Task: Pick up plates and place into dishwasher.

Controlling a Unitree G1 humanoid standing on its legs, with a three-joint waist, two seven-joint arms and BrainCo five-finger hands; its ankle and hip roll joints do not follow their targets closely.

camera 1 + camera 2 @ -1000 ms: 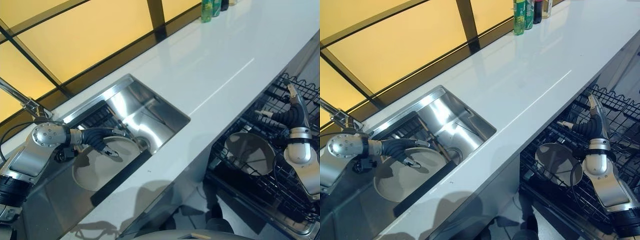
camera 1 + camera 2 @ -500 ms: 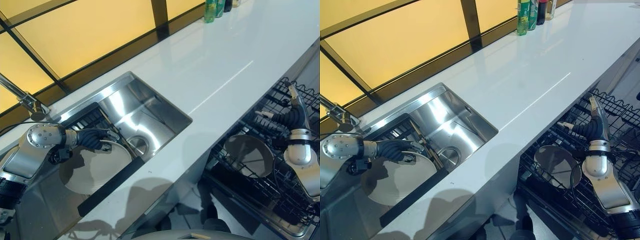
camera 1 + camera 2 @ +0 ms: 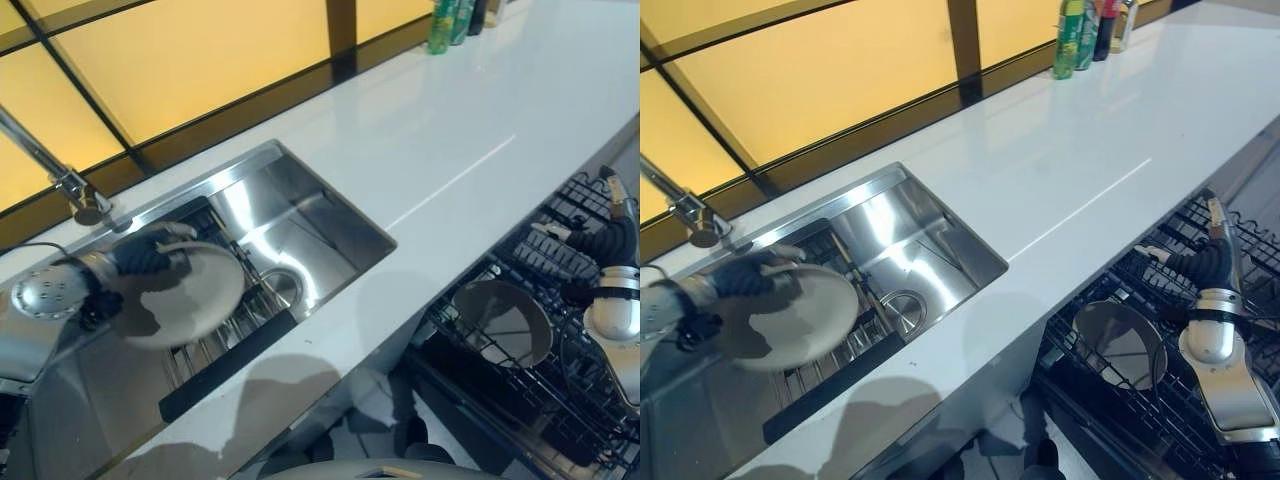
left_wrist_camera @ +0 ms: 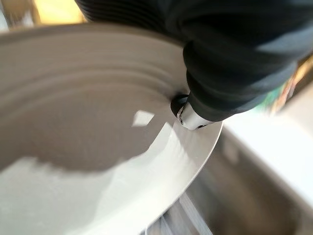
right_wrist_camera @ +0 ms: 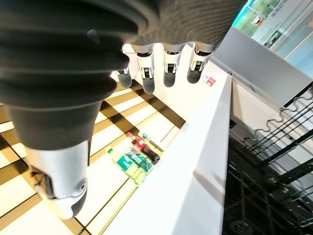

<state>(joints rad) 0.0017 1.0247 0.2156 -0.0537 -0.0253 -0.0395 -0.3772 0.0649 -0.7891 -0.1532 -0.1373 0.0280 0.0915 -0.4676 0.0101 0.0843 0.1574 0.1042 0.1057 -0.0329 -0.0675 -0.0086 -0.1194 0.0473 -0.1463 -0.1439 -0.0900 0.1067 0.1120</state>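
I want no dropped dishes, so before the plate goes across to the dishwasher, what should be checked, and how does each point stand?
1. Left hand gripping the plate: ok, thumb pinches its rim in the left wrist view.
2. Plate lifted off the sink: ok, held above the rack.
3. Right hand free: ok, fingers straight, holding nothing.
4. Dishwasher rack pulled out: ok.
5. Free slot beside the racked plate: cannot tell.
6. Countertop path unobstructed: ok, bottles stand far back.

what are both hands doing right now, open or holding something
Left hand: shut on the plate, held above the sink.
Right hand: open, fingers straight, holding nothing, above the dishwasher rack.
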